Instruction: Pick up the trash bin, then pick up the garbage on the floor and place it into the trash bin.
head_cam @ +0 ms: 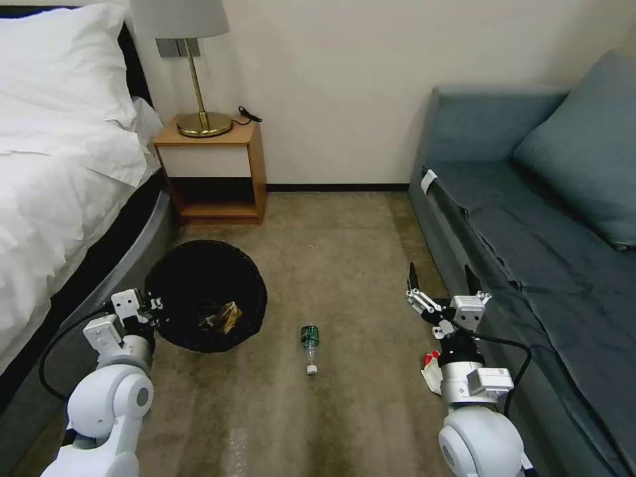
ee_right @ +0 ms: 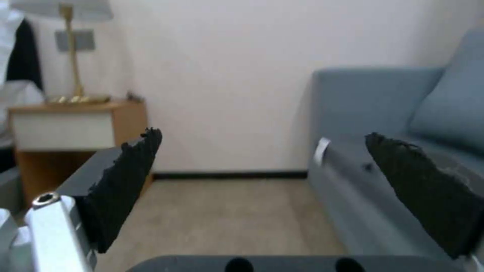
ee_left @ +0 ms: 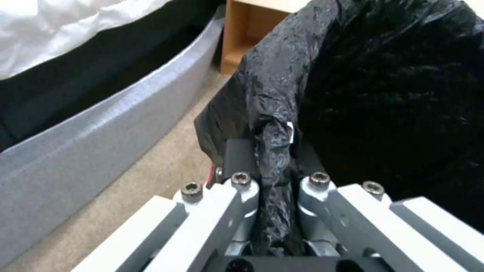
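The trash bin [head_cam: 199, 278], lined with a black bag, is beside the bed with its mouth tipped toward me. A gold-brown wrapper [head_cam: 224, 317] lies inside it. My left gripper [head_cam: 156, 306] is shut on the bin's near-left rim; in the left wrist view the gripper [ee_left: 272, 153] pinches a fold of the black bag [ee_left: 383, 94]. A clear bottle with a green label [head_cam: 309, 339] lies on the carpet between my arms. My right gripper [head_cam: 442, 278] hangs open and empty by the sofa, its fingers [ee_right: 126, 177] spread wide. A red-and-white wrapper [head_cam: 430, 366] peeks out behind the right wrist.
A bed with white bedding [head_cam: 59, 165] runs along the left. A wooden nightstand [head_cam: 215, 172] with a brass lamp [head_cam: 199, 86] stands against the far wall. A blue-grey sofa [head_cam: 530, 218] lines the right. Open carpet [head_cam: 331, 252] lies between them.
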Motion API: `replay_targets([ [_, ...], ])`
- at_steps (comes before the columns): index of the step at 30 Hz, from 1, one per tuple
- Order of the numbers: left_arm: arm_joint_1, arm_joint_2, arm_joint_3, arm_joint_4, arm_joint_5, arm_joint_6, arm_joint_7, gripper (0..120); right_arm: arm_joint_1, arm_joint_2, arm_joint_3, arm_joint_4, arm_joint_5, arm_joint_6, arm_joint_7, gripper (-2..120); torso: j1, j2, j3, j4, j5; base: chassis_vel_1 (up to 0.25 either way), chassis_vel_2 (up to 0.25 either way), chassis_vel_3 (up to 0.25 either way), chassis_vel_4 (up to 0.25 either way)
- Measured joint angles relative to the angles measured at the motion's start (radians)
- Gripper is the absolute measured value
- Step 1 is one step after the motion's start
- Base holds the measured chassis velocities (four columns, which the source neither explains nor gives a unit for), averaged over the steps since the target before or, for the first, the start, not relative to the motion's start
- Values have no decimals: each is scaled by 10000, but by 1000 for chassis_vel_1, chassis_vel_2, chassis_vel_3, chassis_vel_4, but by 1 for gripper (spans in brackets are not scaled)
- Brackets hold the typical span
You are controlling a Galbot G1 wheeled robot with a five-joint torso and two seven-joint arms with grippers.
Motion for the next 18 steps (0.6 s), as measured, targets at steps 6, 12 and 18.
replay_targets([
  [6,-16,-115,-19,-136,17,-83,138,4,819,-2500,-1039,-435,2837,-1445,551,100,0,0,0,2,3,0,0,0,0],
  [12,-45,-157,-15,-177,73,-137,215,4,1517,-4472,-1658,-1046,4364,-2404,738,100,0,0,1,2,2,0,0,0,0],
  [18,-64,-225,66,-126,223,-195,235,4,3038,-6120,-2759,-2006,6662,-3823,936,100,0,-1,1,4,-2,0,0,0,0],
])
